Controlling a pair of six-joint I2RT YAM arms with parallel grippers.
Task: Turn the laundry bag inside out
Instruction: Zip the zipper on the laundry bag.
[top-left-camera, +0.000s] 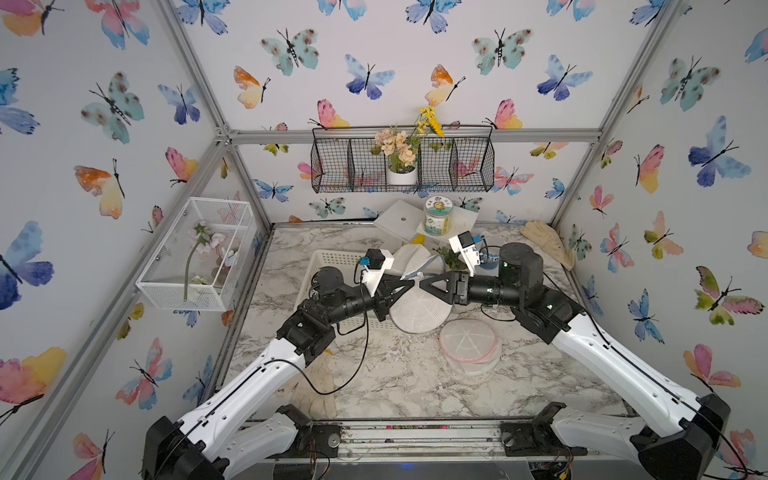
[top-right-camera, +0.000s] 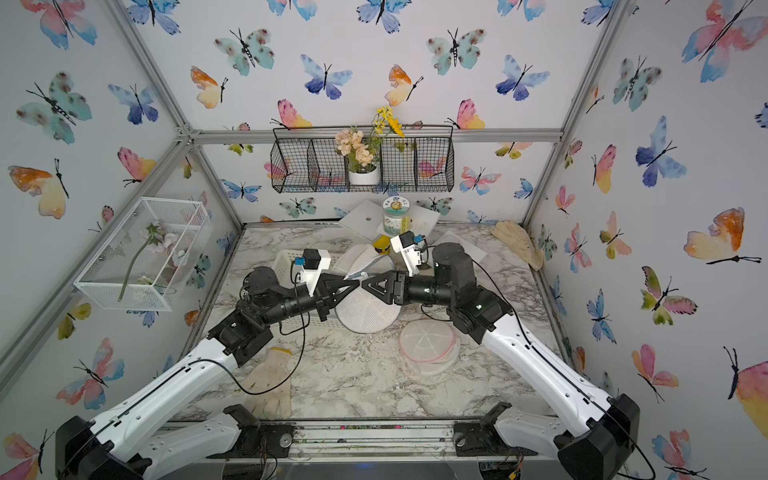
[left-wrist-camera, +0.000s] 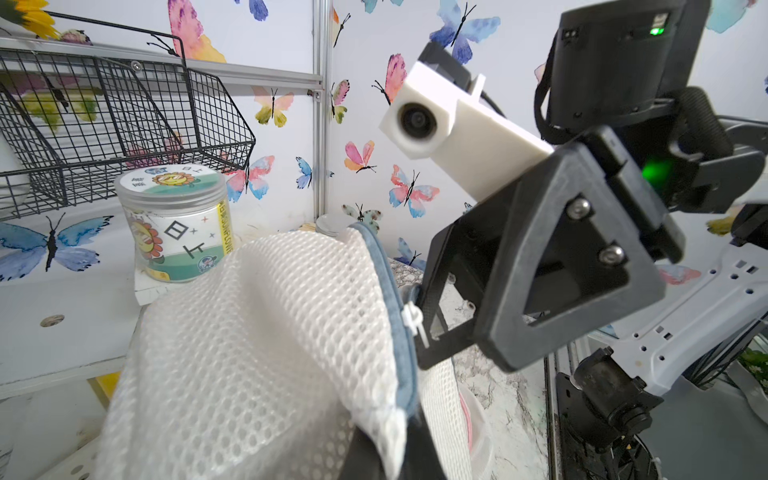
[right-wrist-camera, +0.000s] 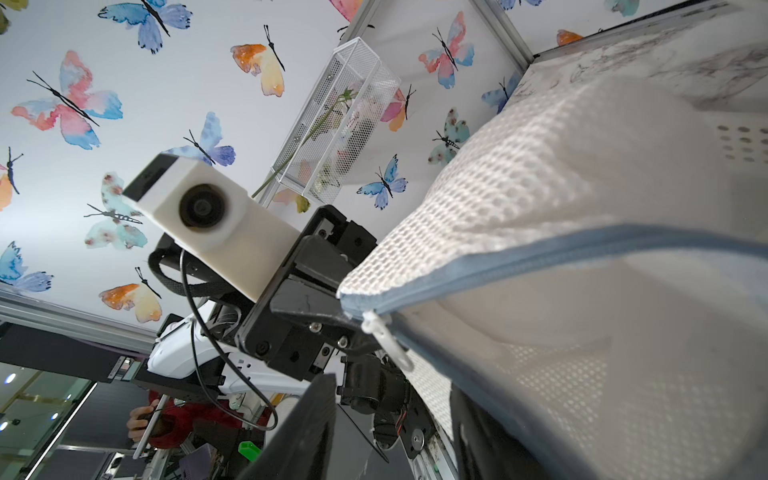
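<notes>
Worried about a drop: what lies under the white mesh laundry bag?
Under the white mesh laundry bag, a white perforated basket shows at its left and marble tabletop at its near edge. Whatever lies directly beneath the mesh, including the basket's contents there, is covered.

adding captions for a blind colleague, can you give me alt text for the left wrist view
A white mesh laundry bag with a blue-grey zip edge fills the foreground, and the black jaws of the right gripper stand apart right beside that edge. Behind are a sunflower-labelled jar and a black wire basket against butterfly wallpaper.
</notes>
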